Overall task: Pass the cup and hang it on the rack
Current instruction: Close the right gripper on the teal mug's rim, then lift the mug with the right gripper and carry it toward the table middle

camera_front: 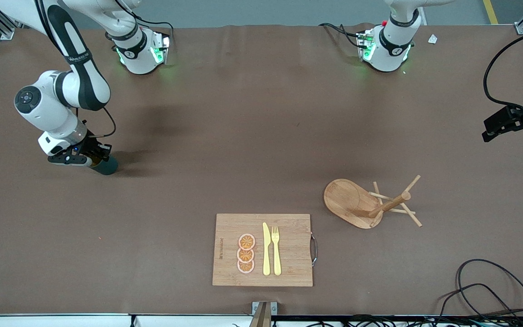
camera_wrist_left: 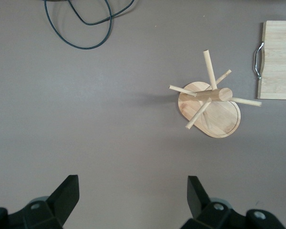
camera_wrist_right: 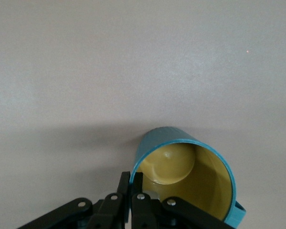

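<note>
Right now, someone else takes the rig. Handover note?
Right gripper: shut on the rim of the cup, low at the right arm's end of the table.
Left gripper: open, empty, waiting high over the left arm's end.
Rack: beside the cutting board, pegs bare.
Done: cup gripped.
Left: pass it to the left gripper, hang it on a peg.

The front camera looks down from high across the bench (camera_front: 261,113) toward both bases, the left wrist camera looks down from well above its tool (camera_wrist_left: 131,200) onto the rack (camera_wrist_left: 212,107), which the front view shares (camera_front: 357,204), and the right wrist camera sits close above the cup (camera_wrist_right: 190,181).
</note>
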### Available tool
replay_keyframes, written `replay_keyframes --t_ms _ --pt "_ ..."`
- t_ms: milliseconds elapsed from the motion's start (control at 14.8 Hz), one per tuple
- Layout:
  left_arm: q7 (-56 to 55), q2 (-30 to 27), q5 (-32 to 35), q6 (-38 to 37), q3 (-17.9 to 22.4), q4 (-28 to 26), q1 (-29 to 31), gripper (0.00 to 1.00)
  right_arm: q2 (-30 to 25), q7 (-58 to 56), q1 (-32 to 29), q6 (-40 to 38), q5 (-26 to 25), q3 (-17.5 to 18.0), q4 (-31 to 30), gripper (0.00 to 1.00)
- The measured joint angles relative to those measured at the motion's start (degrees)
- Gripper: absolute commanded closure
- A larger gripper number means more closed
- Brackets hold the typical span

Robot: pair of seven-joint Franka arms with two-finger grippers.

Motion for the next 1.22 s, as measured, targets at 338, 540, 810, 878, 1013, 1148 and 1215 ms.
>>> replay_keyframes --t_ms 338,540,810,878,1013,1148,1215 --pt "0.00 0.13 0.00 -0.12 0.17 -0.04 0.05 0.00 -3.13 0.76 1.49 -16.92 0.25 0.68 7.24 1.00" --pt "0.00 0.69 0.00 -0.20 0.32 -0.06 0.19 0.00 -5.64 2.74 3.14 -22.38 0.83 0.87 10.67 1.00" --pt "0.00 0.72 0.00 -0.20 0.09 -0.03 0.09 0.00 -7.94 16.23 15.24 -22.66 0.92 1.62 10.81 1.00" --pt "0.00 0.71 0.00 -0.20 0.01 -0.03 0.06 0.00 -8.18 18.75 18.64 -22.61 0.92 1.84 10.82 1.00" --pt "0.00 0.67 0.00 -0.27 0.02 -0.01 0.07 0.00 -8.28 22.68 23.96 -22.27 0.92 1.99 10.87 1.00" --pt "0.00 0.55 0.00 -0.80 0.10 0.01 0.11 0.00 -8.25 29.10 28.68 -21.72 1.00 1.96 11.61 1.00" --pt "0.01 0.55 0.00 -1.27 0.13 0.00 0.15 0.00 -7.97 34.92 31.71 -21.70 1.01 1.94 12.74 1.00"
